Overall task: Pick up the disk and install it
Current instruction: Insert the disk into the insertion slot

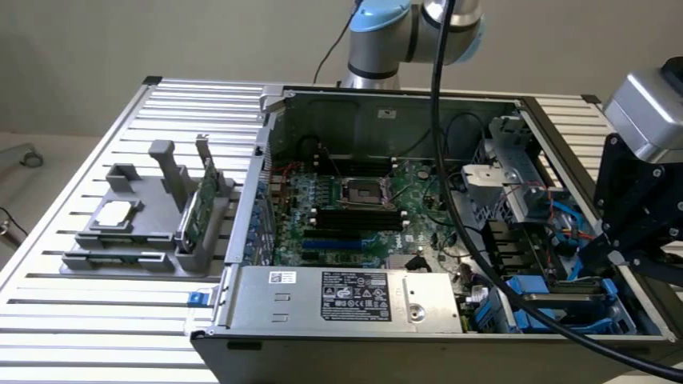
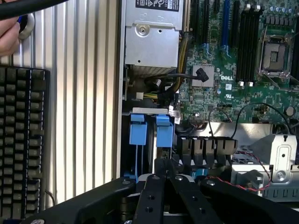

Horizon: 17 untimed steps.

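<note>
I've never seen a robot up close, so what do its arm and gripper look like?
The arm is a silver-grey tube with rounded light-blue joint caps. A thick black cable hangs from it. The gripper is matte black: flat linked bars with small round screw holes, narrowing to slim fingers.

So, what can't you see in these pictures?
- Wrist view: what the shut gripper pinches, if anything; its own black links block that spot.
- Wrist view: the bay past the blue rails, covered by the gripper.
- Exterior view: the power supply label, its print too small.
</note>
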Each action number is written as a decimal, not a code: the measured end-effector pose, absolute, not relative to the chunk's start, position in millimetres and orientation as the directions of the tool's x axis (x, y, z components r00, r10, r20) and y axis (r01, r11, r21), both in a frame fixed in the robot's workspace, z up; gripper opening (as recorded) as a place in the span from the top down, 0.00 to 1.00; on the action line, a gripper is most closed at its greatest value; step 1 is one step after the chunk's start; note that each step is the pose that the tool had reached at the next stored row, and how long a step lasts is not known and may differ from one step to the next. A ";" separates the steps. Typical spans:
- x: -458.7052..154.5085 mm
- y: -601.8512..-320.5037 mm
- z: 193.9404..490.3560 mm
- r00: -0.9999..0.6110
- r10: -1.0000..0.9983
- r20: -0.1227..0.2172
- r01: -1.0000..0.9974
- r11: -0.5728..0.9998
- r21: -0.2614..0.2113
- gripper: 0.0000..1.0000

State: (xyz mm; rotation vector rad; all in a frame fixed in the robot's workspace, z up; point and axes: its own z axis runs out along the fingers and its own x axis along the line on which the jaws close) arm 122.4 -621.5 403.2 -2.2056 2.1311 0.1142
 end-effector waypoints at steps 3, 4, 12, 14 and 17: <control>125.6 -621.5 397.6 0.038 -0.994 -0.104 -0.999 -0.038 0.000 0.88; 126.6 -621.5 395.8 0.039 -0.994 -0.104 -0.999 -0.039 0.000 0.82; 133.8 -621.5 381.3 0.048 -0.993 -0.104 -0.999 -0.048 0.000 0.69; 135.2 -621.5 377.7 0.051 -0.993 -0.104 -0.999 -0.051 -0.001 0.71; 136.6 -621.5 372.2 0.055 -0.993 -0.104 -0.998 -0.055 0.000 0.84</control>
